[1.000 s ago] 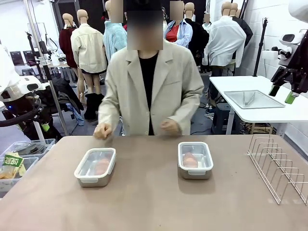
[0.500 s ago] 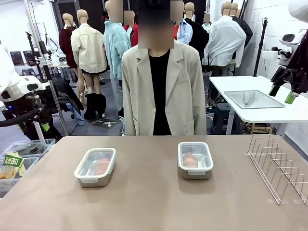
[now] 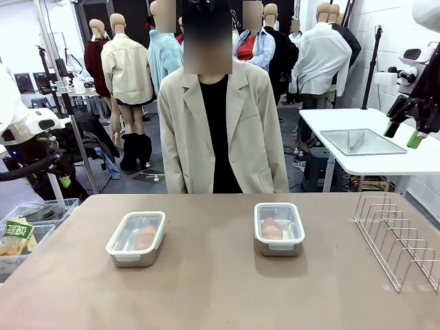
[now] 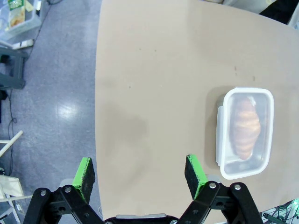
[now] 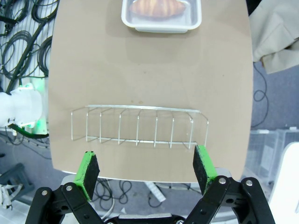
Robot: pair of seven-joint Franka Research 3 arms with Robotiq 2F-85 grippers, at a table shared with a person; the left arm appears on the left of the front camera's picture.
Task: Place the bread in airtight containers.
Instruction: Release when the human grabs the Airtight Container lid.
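Golden-brown ridged croissant-like bread (image 3: 145,237) lies in the left small rectangular steel container under a clear clip lid (image 3: 136,238) on the tan worktop (image 3: 213,289); its ribbed crust shows through the plastic. Well apart to the right, a second such pastry (image 3: 271,228) sits in the other lidded steel container (image 3: 279,228). A wire rack (image 3: 397,237) stands at the right edge. The left claw (image 4: 140,171) and right claw (image 5: 147,168) hang released, empty, above the worktop.

Korean print can be read; lettering on the green packet (image 3: 15,234) is 곡물과자.
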